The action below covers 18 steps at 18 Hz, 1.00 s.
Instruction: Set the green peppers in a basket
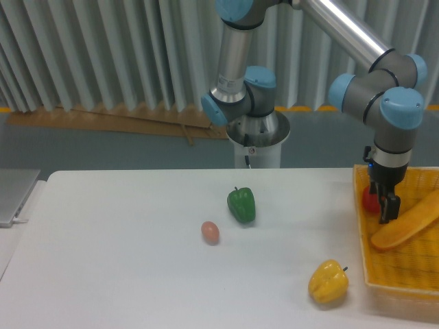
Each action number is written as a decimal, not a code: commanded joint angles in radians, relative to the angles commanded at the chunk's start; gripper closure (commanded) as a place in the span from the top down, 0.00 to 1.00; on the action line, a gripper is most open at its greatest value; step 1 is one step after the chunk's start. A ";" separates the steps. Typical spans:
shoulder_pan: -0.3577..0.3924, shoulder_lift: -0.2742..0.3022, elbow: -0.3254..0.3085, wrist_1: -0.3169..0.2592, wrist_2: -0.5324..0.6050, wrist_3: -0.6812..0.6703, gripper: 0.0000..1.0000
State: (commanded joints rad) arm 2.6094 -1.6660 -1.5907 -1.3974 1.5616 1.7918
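Jaws of the gripper (385,208) are dark and seen from the side, so I cannot tell if they are open or closed; nothing is clearly held between them. The gripper points down over the left part of the basket (361,247), just in front of a red pepper (370,200), which is partly hidden behind the fingers. Whether the fingers touch the red pepper I cannot say. Just right of the gripper lies a long orange-yellow thing, maybe a loaf of bread (406,222), placed diagonally inside the basket. The basket is of yellow-orange woven mesh with low walls and stands at the right edge of the white table (123,274), partly cut by the border of the view.

Above the gripper, the wrist of the arm (394,110) is grey with light blue caps, and a long silver link goes up to the left, out of the top of the view. The base of the arm (258,137) stands behind the far edge of the table.

The green pepper (241,204) sits on the table near the middle, well apart from the gripper and outside the basket, its short stem up. A small pinkish egg (210,232) lies near it, to the left and closer to the camera. A yellow bell pepper (328,281) rests on the table just beside the left wall of the basket
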 joint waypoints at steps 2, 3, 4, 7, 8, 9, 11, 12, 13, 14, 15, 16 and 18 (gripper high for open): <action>-0.028 0.003 0.000 -0.002 0.003 -0.050 1.00; -0.031 0.005 0.000 -0.002 0.003 -0.061 1.00; -0.037 0.005 0.002 -0.003 0.003 -0.061 1.00; -0.037 0.003 0.006 -0.018 0.006 -0.046 1.00; -0.031 0.003 0.009 -0.029 0.006 -0.046 1.00; -0.025 0.003 0.012 -0.044 0.006 -0.045 1.00; -0.014 0.005 0.023 -0.078 0.006 -0.045 1.00; -0.006 0.005 0.031 -0.095 0.006 -0.043 1.00; 0.001 0.005 0.034 -0.104 0.008 -0.034 1.00; 0.012 0.005 0.035 -0.106 0.017 -0.005 1.00; 0.021 0.003 0.034 -0.103 0.028 0.041 1.00; 0.038 0.003 0.034 -0.103 0.040 0.090 1.00; 0.076 0.002 0.032 -0.103 0.040 0.153 1.00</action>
State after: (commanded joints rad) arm 2.6858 -1.6644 -1.5585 -1.5002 1.6015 1.9449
